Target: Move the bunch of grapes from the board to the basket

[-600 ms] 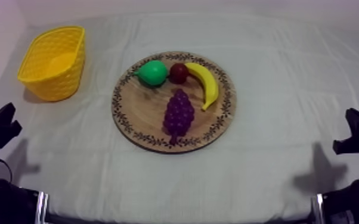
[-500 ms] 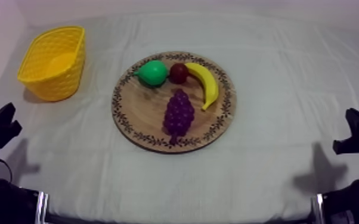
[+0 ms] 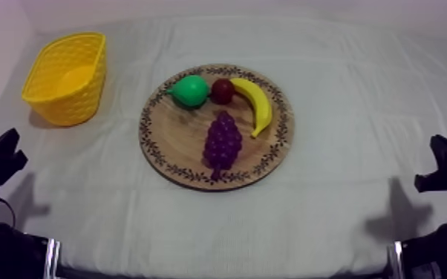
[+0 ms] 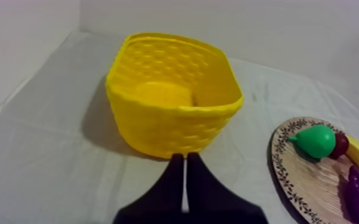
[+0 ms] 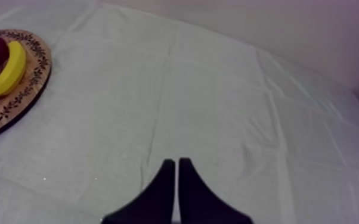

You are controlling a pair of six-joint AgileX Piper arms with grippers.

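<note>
Nothing moved, nothing done: purple grape bunch lies on round wooden board; left gripper and right gripper fingers closed, empty.

My left gripper rests low at my left side, fingers pressed together into a narrow wedge (nothing between them). My right gripper: same pose, low at my right, fingers together, empty.

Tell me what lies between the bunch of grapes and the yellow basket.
In the top view, nothing stands between the bunch of grapes and the yellow basket: just wooden board and bare cloth.
</note>
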